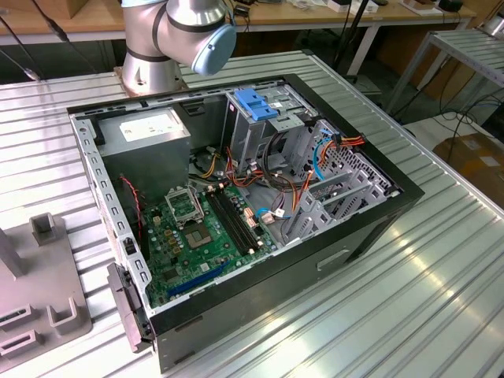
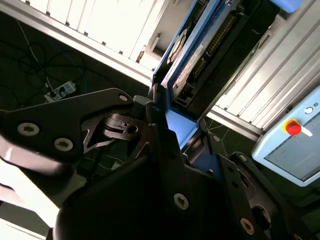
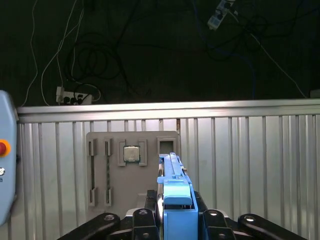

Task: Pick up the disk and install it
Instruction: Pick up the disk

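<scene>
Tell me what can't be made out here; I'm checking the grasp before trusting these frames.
Disk label: steeply slanted in the second wrist view, gripper covering one end.
Arm past its blue-capped joint: cut off by the exterior view's top edge.
Cage inside: hidden in the exterior view under the blue latch and cables.

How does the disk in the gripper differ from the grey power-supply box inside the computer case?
The disk is a thin slab framed in blue plastic, while the power-supply box is a blocky, plain grey housing. The disk is clamped edge-on in the gripper above the table, whereas the power-supply box sits in a corner of the computer case. Both are metal and carry a pale label.
</scene>
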